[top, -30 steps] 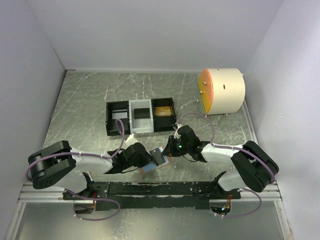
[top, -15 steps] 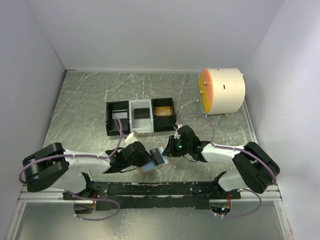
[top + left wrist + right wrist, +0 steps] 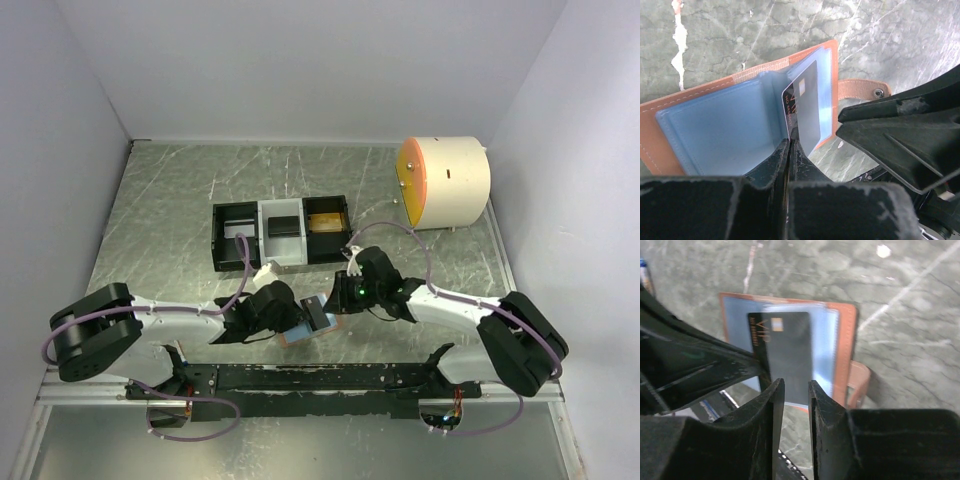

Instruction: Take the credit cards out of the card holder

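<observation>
**A:** Where's the holder [image 3: 296,338]?

**B:** It's open at the near side of the table [image 3: 180,200], between the two arms. The dark card [image 3: 807,107] sits in its right half and looks partly out of the blue pocket.

**A:** And the grippers?

**B:** The left gripper [image 3: 790,145] is pinched shut at what looks like the dark card's left edge, by the fold. The right gripper [image 3: 796,390] has a narrow gap between its jaws. The card's edge shows in that gap, but I see no grip on it.

**A:** So how should the pull go?

**B:** I'd set the right jaws over the card's free edge alone, clear of the pocket and the pale layers behind it. Then close firmly and draw straight along the pocket's line. The holder needs to be held firm, or it will simply follow the card.
</observation>
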`<action>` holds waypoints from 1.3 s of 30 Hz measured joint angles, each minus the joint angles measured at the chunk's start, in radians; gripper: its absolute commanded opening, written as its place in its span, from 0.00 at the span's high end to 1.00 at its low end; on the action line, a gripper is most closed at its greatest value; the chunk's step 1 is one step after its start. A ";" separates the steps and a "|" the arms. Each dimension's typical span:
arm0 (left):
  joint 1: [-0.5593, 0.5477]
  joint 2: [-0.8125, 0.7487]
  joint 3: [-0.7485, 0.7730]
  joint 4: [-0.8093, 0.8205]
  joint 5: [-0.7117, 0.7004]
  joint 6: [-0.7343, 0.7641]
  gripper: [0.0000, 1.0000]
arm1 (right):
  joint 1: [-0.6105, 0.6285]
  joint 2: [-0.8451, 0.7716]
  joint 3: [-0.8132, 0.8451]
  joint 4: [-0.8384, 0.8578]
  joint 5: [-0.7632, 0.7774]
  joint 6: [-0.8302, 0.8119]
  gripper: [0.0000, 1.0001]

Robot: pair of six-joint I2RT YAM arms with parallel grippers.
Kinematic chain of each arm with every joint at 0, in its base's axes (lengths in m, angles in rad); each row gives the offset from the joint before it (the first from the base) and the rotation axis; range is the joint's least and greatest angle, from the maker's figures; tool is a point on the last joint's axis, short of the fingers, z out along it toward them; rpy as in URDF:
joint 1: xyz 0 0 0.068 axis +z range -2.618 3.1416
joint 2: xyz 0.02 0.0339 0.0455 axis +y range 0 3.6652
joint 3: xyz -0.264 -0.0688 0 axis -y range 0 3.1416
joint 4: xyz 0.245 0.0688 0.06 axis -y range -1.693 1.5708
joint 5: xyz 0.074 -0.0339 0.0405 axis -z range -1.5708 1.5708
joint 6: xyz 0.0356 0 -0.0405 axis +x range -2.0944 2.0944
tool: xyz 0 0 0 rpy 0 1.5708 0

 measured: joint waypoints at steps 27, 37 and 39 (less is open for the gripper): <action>0.000 -0.074 0.000 -0.082 0.006 0.015 0.83 | 0.013 0.125 0.098 -0.048 0.058 -0.027 0.72; 0.000 -0.079 -0.047 -0.031 0.019 0.025 0.73 | 0.013 0.000 0.095 -0.086 0.035 -0.047 0.69; 0.000 -0.076 -0.060 -0.005 0.024 0.024 0.72 | 0.013 0.005 0.126 -0.088 0.006 -0.057 0.70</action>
